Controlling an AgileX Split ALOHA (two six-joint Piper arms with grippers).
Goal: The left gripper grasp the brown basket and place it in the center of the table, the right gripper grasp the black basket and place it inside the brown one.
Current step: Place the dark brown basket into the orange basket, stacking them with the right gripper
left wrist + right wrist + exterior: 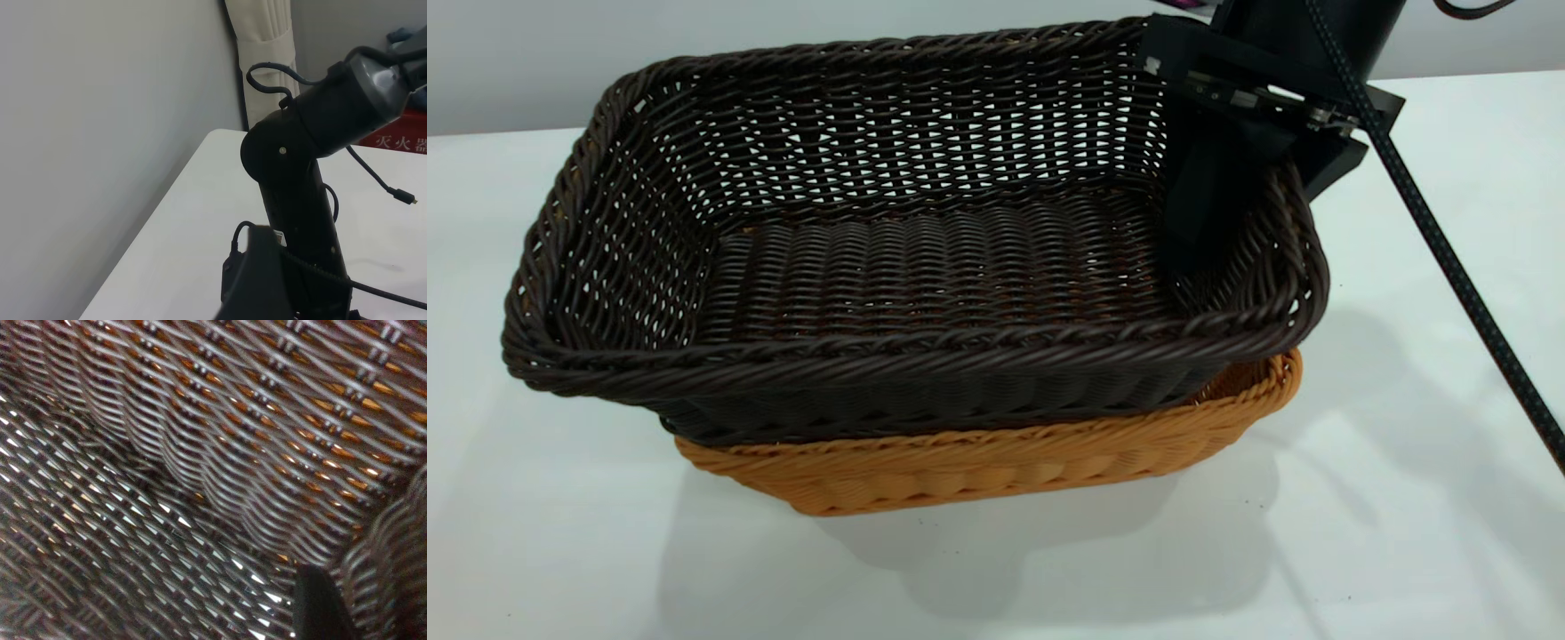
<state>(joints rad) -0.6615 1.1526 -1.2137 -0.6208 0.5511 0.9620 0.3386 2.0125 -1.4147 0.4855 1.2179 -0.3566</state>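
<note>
The black basket (pixel 925 258) is held over the brown basket (pixel 996 462), which is set on the counter (pixel 1405 498). The right claw (pixel 1227 213) is positioned at the black basket's right end wall, one finger inside.

The black basket (pixel 925 258) hides most of the brown basket (pixel 996 462) and the right gripper's (pixel 1232 213) fingertips

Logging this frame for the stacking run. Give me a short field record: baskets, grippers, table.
black basket: held over the brown basket, tilted, left end higher
brown basket: on the table, under the black one
right gripper: at the black basket's right wall, one finger inside; grip state unclear
left gripper: not in view
table: white, carries the brown basket
</note>
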